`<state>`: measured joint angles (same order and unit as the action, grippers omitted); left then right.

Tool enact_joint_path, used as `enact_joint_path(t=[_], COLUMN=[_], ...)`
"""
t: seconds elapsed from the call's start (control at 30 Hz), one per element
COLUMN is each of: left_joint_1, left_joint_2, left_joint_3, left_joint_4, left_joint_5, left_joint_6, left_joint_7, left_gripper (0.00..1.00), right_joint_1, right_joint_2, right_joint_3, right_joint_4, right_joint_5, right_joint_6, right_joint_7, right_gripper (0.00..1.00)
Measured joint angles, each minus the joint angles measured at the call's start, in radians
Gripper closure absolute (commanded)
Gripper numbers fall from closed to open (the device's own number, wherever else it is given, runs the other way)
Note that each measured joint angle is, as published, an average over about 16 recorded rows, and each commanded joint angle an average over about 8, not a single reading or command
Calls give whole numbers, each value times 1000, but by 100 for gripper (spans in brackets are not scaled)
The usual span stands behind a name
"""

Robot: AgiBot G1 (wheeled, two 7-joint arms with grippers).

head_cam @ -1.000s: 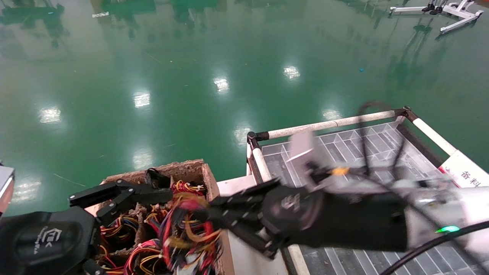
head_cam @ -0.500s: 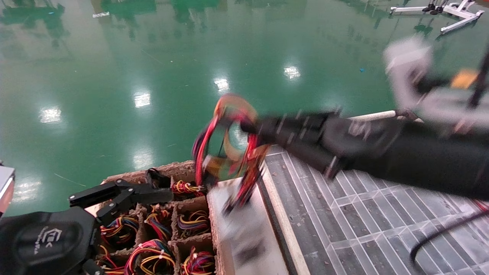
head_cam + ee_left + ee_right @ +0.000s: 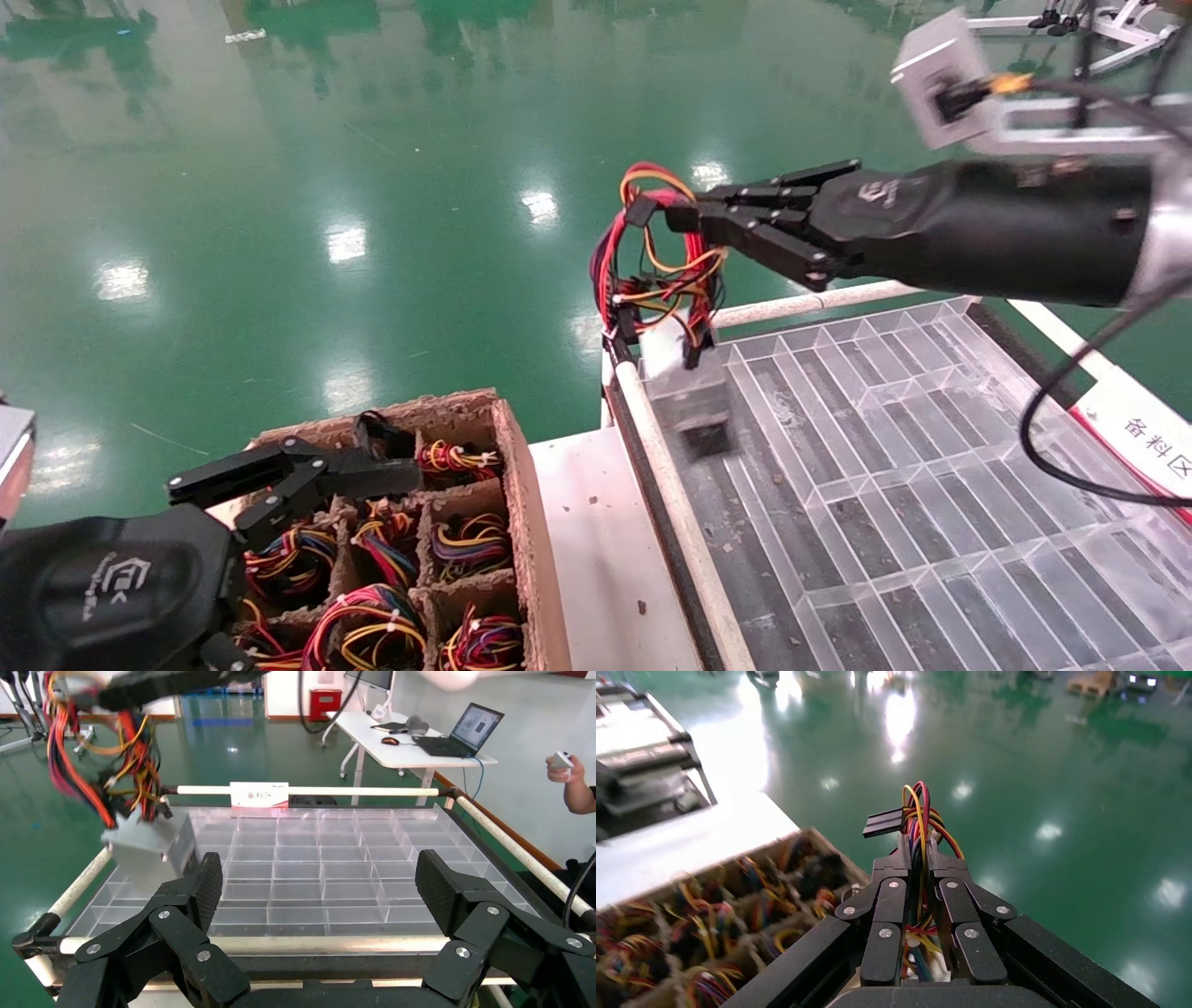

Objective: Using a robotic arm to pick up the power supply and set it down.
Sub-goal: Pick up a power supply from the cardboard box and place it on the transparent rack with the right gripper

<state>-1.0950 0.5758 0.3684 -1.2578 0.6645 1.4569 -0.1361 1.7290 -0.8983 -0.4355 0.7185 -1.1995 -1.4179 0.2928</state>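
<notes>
The right hand point(image 3: 684, 216) is clamped on the wire bundle point(image 3: 656, 256), so the power supply point(image 3: 687, 396) dangles just above the clear divided tray point(image 3: 922, 447), poised for setting down. The left hand point(image 3: 368, 466) hangs wide and idle over the cardboard box point(image 3: 517, 503).

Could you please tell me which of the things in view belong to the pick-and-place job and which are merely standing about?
Part of the job:
- power supply, hanging by its wires
- right gripper, shut on the wire bundle
- clear divided tray beneath it
- cardboard box of other wired units

Standing about:
- left gripper, idle over the box, jaws open
- laptop
</notes>
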Motion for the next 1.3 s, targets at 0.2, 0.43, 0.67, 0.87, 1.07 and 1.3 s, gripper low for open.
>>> enact_joint_path(t=[0.2, 0.43, 0.67, 0.87, 1.07, 1.3], left_joint_1=[0, 0, 0, 0, 0, 0], left_joint_2=[0, 0, 0, 0, 0, 0], left_joint_3=[0, 0, 0, 0, 0, 0], left_joint_4=[0, 0, 0, 0, 0, 0], left_joint_5=[0, 0, 0, 0, 0, 0], left_joint_6=[0, 0, 0, 0, 0, 0], left_joint_7=[0, 0, 0, 0, 0, 0], left_gripper=[0, 0, 0, 0, 0, 0], right_joint_1=[84, 145, 181, 198, 206, 203], right_joint_2=[-84, -171, -241, -289, -328, -366], right_joint_3=[-33, -51, -60, -65, -72, -79], right_joint_4=[-226, -428, -563, -631, -669, -694], right_joint_5=[-59, -98, -124, -140, -153, -164], right_joint_6=[-4, 75, 223, 343, 408, 441], right_joint_7=[-129, -231, -288, -320, -345, -364], right_gripper=[100, 100, 100, 100, 100, 100])
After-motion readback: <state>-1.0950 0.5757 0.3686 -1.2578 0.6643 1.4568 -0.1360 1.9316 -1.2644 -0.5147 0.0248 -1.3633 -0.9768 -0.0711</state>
